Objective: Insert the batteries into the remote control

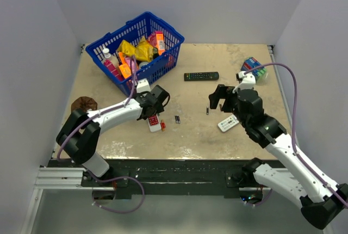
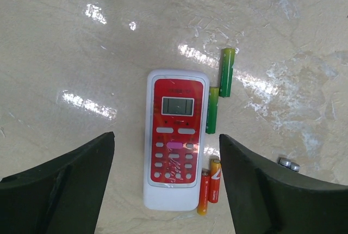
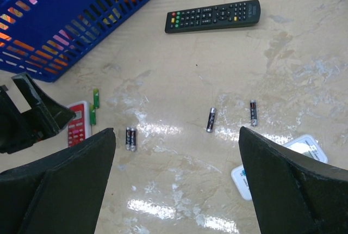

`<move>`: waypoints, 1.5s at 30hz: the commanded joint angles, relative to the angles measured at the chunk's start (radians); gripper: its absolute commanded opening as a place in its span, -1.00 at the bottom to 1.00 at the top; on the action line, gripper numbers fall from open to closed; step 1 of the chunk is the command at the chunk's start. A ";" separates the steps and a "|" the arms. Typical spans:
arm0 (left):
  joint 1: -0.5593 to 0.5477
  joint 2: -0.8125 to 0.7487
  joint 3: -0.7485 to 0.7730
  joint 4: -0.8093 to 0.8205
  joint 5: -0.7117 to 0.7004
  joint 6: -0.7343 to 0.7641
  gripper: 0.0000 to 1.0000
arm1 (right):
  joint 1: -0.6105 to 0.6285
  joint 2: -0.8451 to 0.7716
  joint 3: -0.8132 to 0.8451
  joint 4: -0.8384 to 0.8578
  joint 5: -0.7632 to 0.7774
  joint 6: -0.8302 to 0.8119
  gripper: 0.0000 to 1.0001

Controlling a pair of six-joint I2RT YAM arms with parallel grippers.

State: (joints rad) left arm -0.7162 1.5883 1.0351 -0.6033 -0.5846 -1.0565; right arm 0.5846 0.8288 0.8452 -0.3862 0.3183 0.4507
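Squarely between the spread, empty fingers of the left gripper (image 2: 166, 141) lay the remote (image 2: 174, 136), face up on the table (image 1: 190, 136). Two green batteries (image 2: 212, 110) lay along one long side, two orange batteries (image 2: 209, 185) at its corner, and dark batteries (image 3: 211, 119) were scattered farther off. The right gripper (image 3: 176, 136) hung over those with its fingers wide apart, holding nothing, and at the back a blue basket (image 1: 157, 66) held yellow bags (image 1: 142, 50) and an orange box (image 1: 159, 40).

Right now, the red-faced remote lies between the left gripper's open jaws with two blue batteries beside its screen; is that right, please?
Not quite: in the left wrist view those batteries are green, not blue. The remote does lie between the left gripper's open jaws.
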 commanded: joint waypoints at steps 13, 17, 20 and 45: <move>-0.017 0.048 -0.050 0.043 0.057 -0.071 0.51 | 0.004 -0.039 -0.043 0.118 -0.068 -0.076 0.96; -0.017 0.061 -0.070 0.082 0.083 -0.037 0.52 | 0.006 -0.037 -0.064 0.144 -0.074 -0.037 0.96; -0.017 0.074 -0.075 0.085 0.104 -0.027 0.52 | 0.004 -0.037 -0.067 0.141 -0.071 -0.035 0.96; 0.050 0.030 -0.138 0.022 0.065 -0.020 0.45 | 0.004 -0.049 -0.083 0.136 -0.056 -0.007 0.96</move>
State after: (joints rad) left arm -0.7006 1.6547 0.9268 -0.5655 -0.4870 -1.0969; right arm 0.5846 0.7971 0.7757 -0.2825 0.2592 0.4240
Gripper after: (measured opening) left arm 0.727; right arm 0.982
